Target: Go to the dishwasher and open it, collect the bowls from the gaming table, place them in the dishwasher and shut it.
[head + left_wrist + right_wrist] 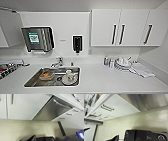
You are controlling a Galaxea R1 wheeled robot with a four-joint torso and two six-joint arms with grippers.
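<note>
Facing a sink (32, 80), dishwasher (52, 111) shut; no writing legible, jaws' state unclear.

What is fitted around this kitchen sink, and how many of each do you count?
Dark handles on the right-hand wall cabinets: 3
Paper towel dispenser: 1
Soap dispenser: 1
Faucet: 1
Sink: 1
Total: 7

No words or numbers can be read. A green and white label (33, 38) is seen on the steel paper towel box (38, 39) on the wall, but its letters are too blurred to be made out.
</note>
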